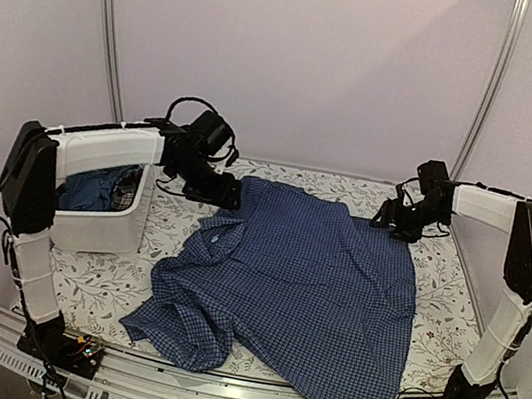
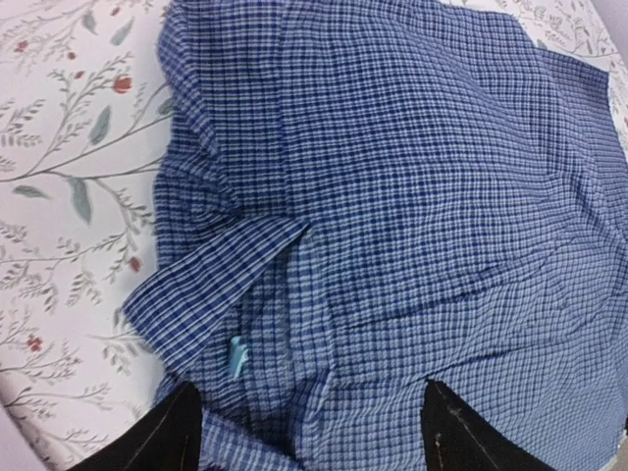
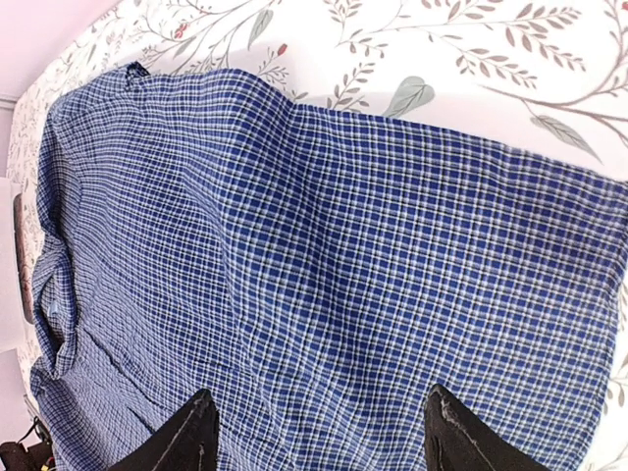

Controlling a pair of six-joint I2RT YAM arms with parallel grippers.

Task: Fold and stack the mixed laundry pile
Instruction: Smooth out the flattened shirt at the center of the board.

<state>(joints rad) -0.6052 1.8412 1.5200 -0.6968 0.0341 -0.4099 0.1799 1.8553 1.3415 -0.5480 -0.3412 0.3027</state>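
Beneath left claw [image 2: 309, 417], checked shirt [image 2: 412, 196]

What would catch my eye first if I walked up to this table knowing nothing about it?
The blue-and-white checked shirt grabs you first, spread almost flat across the middle of the floral tablecloth, with one sleeve bunched at the near left. The left hand and right hand hang open over the shirt's far edge, one towards each side. At the left, a white tub holds dark blue cloth.
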